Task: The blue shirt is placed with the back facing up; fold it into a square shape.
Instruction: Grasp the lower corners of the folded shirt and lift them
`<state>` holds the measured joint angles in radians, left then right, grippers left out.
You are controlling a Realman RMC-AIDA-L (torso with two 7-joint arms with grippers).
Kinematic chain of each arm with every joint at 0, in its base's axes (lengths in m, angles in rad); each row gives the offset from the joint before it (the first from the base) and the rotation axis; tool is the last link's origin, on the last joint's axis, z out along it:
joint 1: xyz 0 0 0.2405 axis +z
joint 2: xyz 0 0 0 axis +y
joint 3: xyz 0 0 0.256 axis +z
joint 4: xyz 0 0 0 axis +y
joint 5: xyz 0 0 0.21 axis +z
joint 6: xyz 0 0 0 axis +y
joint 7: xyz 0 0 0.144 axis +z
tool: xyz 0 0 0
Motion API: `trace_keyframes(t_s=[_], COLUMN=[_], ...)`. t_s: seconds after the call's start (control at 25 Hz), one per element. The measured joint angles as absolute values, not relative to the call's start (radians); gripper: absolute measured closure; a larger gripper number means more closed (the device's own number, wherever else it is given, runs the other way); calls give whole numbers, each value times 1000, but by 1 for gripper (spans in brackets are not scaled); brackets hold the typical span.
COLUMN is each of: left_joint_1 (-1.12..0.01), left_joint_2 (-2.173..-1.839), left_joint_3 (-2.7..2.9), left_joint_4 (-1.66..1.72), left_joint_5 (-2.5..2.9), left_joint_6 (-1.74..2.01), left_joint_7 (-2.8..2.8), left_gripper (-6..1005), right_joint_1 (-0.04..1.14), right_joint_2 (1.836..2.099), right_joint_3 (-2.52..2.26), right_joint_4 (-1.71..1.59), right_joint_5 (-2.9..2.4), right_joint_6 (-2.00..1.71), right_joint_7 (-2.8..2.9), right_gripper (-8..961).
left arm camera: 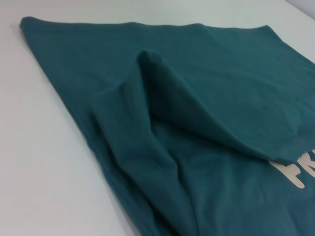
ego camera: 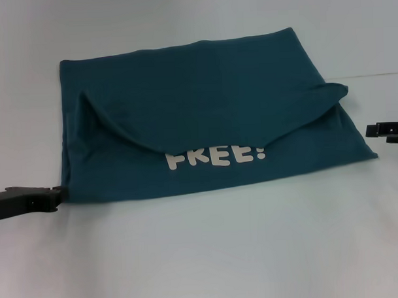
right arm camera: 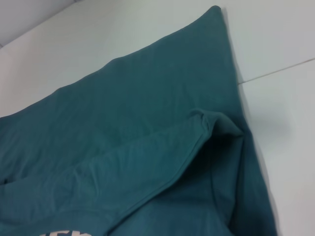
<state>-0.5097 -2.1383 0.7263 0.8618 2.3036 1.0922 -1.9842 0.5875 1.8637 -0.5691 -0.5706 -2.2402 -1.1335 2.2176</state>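
On the white table point(ego camera: 202, 253) lies the blue shirt point(ego camera: 203, 77), partly folded, lettering point(ego camera: 215, 156) showing; left gripper point(ego camera: 57, 196) touches its near corner, right gripper point(ego camera: 388, 130) sits beside it; whether either is clenched I cannot tell.

White block letters reading "FREE!" point(ego camera: 215, 156) are printed on the blue shirt point(ego camera: 203, 77); their tops are partly covered by a folded-over flap.

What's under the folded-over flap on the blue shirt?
Under the flap of the blue shirt lies another layer of the same fabric bearing pale lettering. Only the letters' lower part shows; the flap's curved edge covers their tops and anything printed above.
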Motion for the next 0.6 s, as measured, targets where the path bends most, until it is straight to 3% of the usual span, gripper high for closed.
trace_keyframes(t_s=[0.36, 0.6], left_joint_1=[-505, -511], left_joint_2=[-2138, -2137], left_joint_3=[728, 729], left_joint_4=[862, 858], left_joint_5=[2304, 2304], left_joint_6=[1096, 1089], left_joint_7=[-1983, -1979], left_gripper=[998, 999], right_joint_1=[577, 618], right_joint_2=[1864, 1921], right_joint_3=[-580, -601], right_joint_4=[-558, -557], right_joint_5=[-2251, -2301], right_joint_6=[-1085, -965], right_joint_7=[2232, 2218], right_gripper=[299, 299])
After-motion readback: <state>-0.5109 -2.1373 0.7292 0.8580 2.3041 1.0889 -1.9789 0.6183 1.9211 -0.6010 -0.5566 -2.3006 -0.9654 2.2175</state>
